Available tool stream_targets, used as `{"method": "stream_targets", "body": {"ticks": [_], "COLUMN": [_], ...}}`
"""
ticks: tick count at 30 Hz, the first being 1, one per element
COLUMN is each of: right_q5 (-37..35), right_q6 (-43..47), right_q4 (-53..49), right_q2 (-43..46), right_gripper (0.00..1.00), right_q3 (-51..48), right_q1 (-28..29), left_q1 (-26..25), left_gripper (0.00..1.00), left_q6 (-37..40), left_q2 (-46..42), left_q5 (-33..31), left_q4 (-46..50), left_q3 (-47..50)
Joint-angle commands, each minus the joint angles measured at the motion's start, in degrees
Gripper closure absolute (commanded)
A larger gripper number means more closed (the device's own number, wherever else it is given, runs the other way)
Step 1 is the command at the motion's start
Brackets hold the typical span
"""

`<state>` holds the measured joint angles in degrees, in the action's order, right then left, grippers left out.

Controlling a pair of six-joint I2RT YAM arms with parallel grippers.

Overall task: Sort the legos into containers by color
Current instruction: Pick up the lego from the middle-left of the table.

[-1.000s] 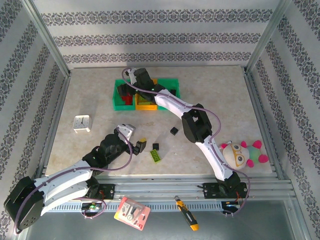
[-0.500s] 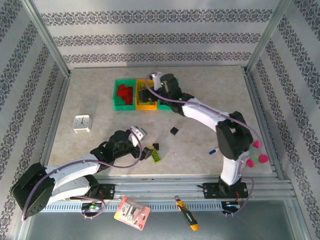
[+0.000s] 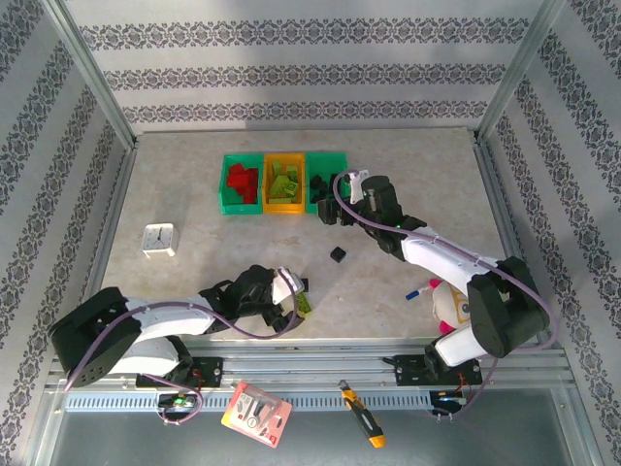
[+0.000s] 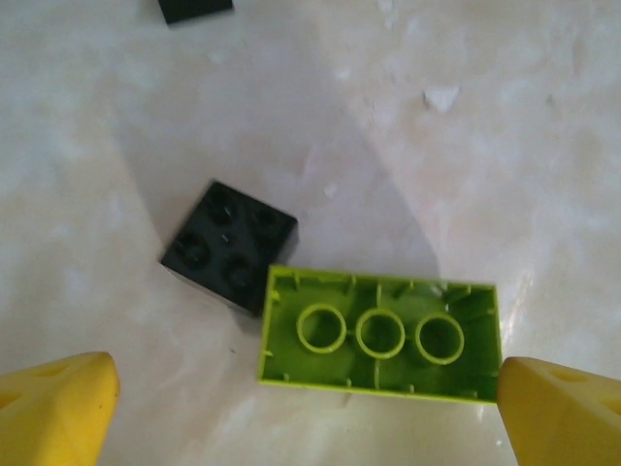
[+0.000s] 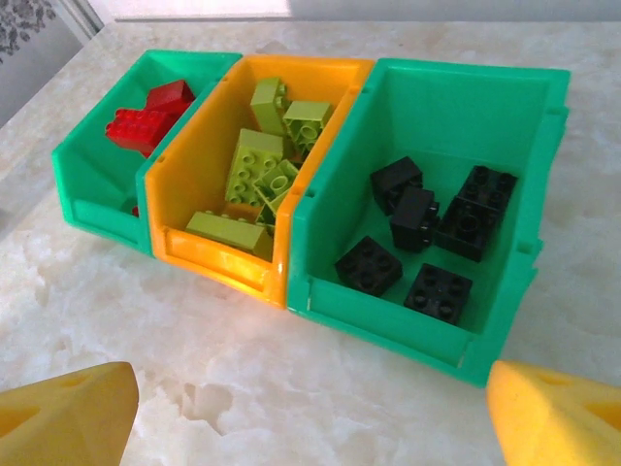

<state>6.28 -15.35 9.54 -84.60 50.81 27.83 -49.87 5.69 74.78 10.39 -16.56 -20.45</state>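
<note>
**Left arm.** The left fingers point(image 3: 294, 294) are spread wide and hold nothing. They sit low over the marbled beige bench point(image 3: 194, 194), near its front edge. In the left wrist view the two yellow tips stand on either side of a lime green rectangular plastic brick point(image 4: 378, 335). This brick lies upside down on the bench with three hollow tubes showing. The right tip is just beside the end of the brick. The left tip is apart from it. A black square four-stud plastic brick point(image 4: 230, 246) lies studs up and touches the far left corner of the lime green brick. A second black brick point(image 3: 338, 253) lies alone farther back on the bench, between the left fingers and the containers.

**Right arm.** The right fingers point(image 3: 332, 207) are spread wide and empty. They hover just in front of the containers, at the right-hand end of the row.

**Containers.** Three open-top rectangular plastic bins point(image 5: 291, 233) stand joined in a row at the back of the bench.
- The left green bin point(image 5: 97, 146) holds red bricks point(image 5: 146, 121).
- The orange-yellow middle bin point(image 5: 209, 248) holds lime green bricks point(image 5: 257, 165).
- The right green bin point(image 5: 388, 311) holds six black bricks point(image 5: 427, 233).

**Other items on the bench.** A small white square clock point(image 3: 159, 239) is on the left. A blue marker pen point(image 3: 415, 290) lies just beside a plush toy point(image 3: 454, 303) on the right.
</note>
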Motion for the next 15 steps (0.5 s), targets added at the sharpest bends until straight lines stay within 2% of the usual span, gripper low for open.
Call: {"method": "stream_targets", "body": {"ticks": [1,6,10,15], "right_q5": [-0.6,0.1,0.4,0.4], "right_q6": [-1.3,-1.1,-1.3,-1.6], "right_q4": [1.0,0.7,0.7,0.7], "right_q2": [1.0,-0.4,-0.9,-0.6], "right_gripper": [0.08,0.07,0.07,0.08], "right_q3": [-0.2,1.8,2.4,1.9], "right_q1": [-0.5,-1.0,-1.1,-1.4], "left_q1": [-2.6,-5.0,-5.9,-6.3], "left_gripper": [0.01,0.00,0.02,0.20], "left_q6": [3.3,3.9,1.8,-1.2], "left_q2": [3.6,9.5,12.6,13.6], "left_q5": [-2.1,-4.2,-5.3,-5.4], "left_q4": [-1.5,-2.6,-7.4,-10.3], "left_q3": [-2.9,-4.9,-5.3,-4.5]}}
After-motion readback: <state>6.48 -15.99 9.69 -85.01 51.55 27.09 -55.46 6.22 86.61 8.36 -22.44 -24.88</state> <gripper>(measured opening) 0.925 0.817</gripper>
